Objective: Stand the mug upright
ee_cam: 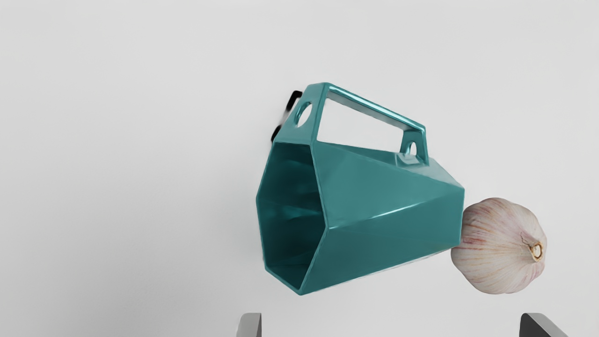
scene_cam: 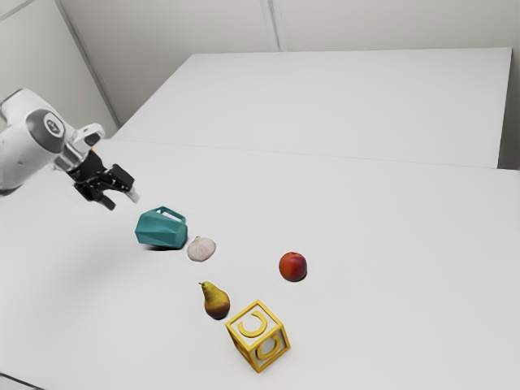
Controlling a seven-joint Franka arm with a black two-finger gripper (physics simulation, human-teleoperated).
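In the exterior view, my gripper hangs above the table, up and to the left of the teal mug. The mug lies on its side, its handle on the upper side. From the wrist view, the faceted mug shows its open mouth at one end, while its base end is up against a garlic bulb. My gripper is open, the fingers wide apart with nothing held between them.
Beside the mug's base is the garlic. Farther toward the exterior view's right and front are a pear, a red fruit and a yellow-framed letter block, all on the white table.
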